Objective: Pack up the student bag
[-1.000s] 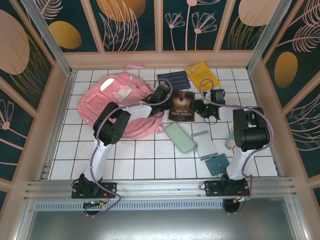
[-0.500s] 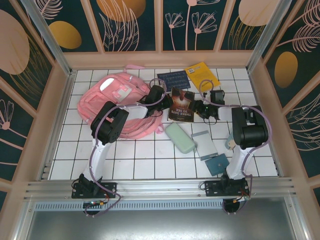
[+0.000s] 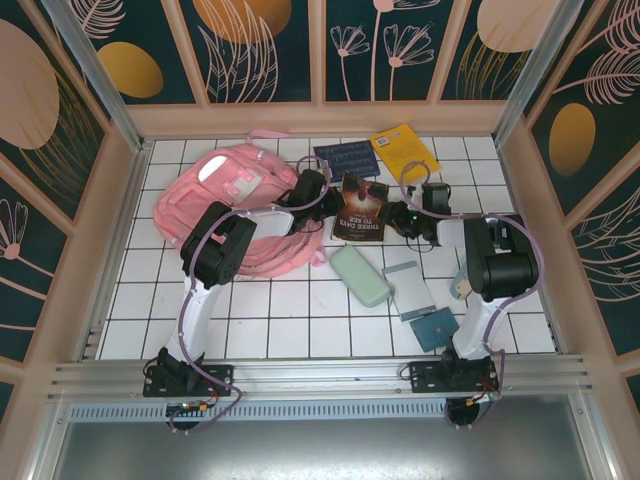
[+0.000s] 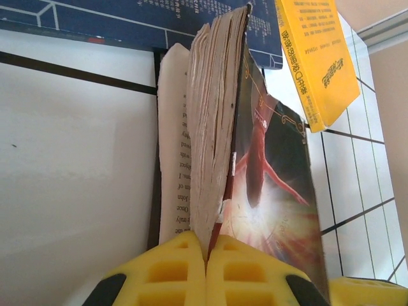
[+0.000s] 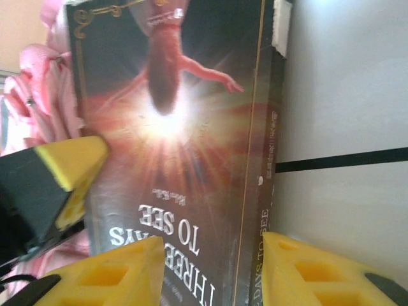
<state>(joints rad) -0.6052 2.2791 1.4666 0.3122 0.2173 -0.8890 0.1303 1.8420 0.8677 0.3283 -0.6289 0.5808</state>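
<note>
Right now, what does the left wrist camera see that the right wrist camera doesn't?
Left wrist but not right wrist: the dark book with its page edges fanned, a yellow book and a blue book. Right wrist but not left wrist: the pink bag, the dark book's title, and the right pincer open over that book. Both: the dark book's glowing red cover and the white tiled table.

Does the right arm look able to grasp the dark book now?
Probably yes: the right gripper stands open astride the spine edge of the dark book, and the left gripper pinches the opposite edge, out of its way.
</note>
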